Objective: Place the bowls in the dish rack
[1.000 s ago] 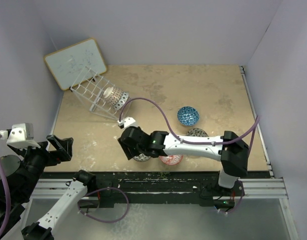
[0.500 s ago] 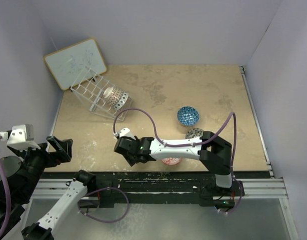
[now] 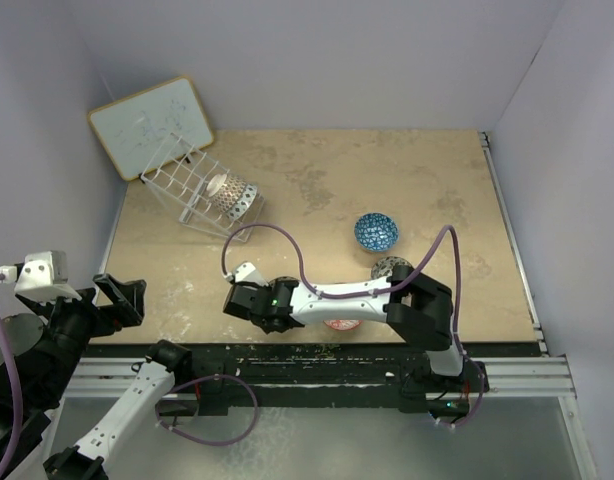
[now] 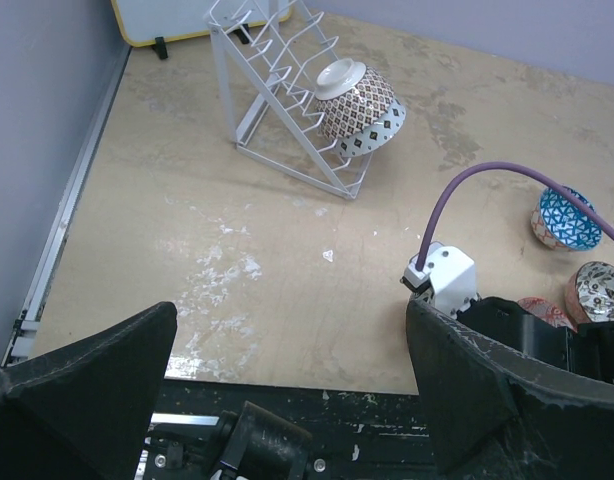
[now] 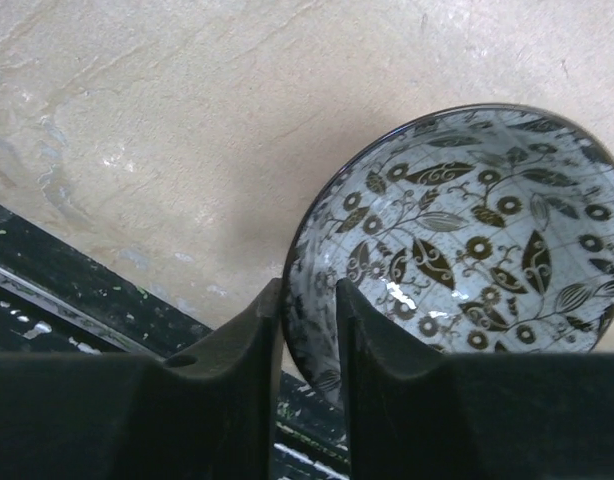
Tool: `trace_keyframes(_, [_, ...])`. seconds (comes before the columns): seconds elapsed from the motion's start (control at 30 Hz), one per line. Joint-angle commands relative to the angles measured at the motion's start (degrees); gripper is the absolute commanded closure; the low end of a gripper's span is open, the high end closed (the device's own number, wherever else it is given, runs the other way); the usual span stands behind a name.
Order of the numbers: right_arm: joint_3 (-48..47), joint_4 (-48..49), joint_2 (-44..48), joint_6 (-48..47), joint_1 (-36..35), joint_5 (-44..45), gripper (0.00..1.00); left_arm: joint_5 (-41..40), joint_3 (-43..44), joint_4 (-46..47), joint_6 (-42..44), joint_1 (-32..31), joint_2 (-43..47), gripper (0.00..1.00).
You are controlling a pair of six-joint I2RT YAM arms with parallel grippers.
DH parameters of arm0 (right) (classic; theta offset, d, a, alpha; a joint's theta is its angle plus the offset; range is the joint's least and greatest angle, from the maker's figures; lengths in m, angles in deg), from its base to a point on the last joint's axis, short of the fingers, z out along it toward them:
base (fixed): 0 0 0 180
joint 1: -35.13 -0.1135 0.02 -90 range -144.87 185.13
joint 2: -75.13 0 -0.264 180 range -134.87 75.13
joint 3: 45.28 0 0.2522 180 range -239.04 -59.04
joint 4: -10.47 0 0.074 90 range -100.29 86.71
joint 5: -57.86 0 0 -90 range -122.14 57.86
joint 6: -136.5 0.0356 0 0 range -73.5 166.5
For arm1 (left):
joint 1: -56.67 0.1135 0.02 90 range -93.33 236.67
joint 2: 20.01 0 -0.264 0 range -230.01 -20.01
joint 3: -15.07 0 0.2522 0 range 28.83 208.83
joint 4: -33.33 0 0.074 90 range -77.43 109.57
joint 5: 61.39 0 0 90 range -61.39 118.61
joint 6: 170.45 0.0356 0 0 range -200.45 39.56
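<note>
My right gripper [image 5: 309,310] is closing on the rim of a black-and-white leaf-patterned bowl [image 5: 467,240], one finger inside and one outside. In the top view the right gripper [image 3: 253,302] is near the table's front edge and hides that bowl. The white wire dish rack [image 3: 187,180] stands at the back left with two nested patterned bowls [image 3: 233,195] on their sides in it. A blue bowl [image 3: 375,232], a grey bowl [image 3: 390,266] and a red bowl [image 3: 339,323] sit on the table. My left gripper [image 3: 115,300] is open and empty at the front left.
A whiteboard with a wooden frame [image 3: 152,125] leans on the back wall behind the rack. The left wrist view shows the rack [image 4: 277,90], its bowls [image 4: 359,105] and the blue bowl [image 4: 567,218]. A purple cable [image 3: 287,240] loops over the right arm.
My right gripper has come down to the black-and-white bowl and begun closing on it, and the arm has folded. The left arm has not moved.
</note>
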Motion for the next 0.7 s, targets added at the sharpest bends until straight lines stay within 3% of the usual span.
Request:
trace_keyframes(0.0, [-2.4, -1.8, 1.1, 0.9, -0.3, 3.2, 0.76, -0.6, 0.2, 1.0, -0.2, 0.2, 0.3, 0.01])
trace_keyframes(0.27, [-4.8, -0.8, 1.6, 0.9, -0.3, 1.7, 1.00, -0.6, 1.0, 0.7, -0.2, 0.3, 0.2, 0.01])
trace_keyframes(0.47, [-5.4, 7.7, 7.6, -1.1, 1.0, -2.2, 1.00, -0.9, 2.4, 0.1, 0.1, 0.3, -0.4, 0.01])
trace_keyframes(0.67, [0.5, 24.7, 17.1, 0.0, 10.8, -20.4, 1.00, -1.3, 4.6, -0.7, 0.4, 0.2, -1.1, 0.01])
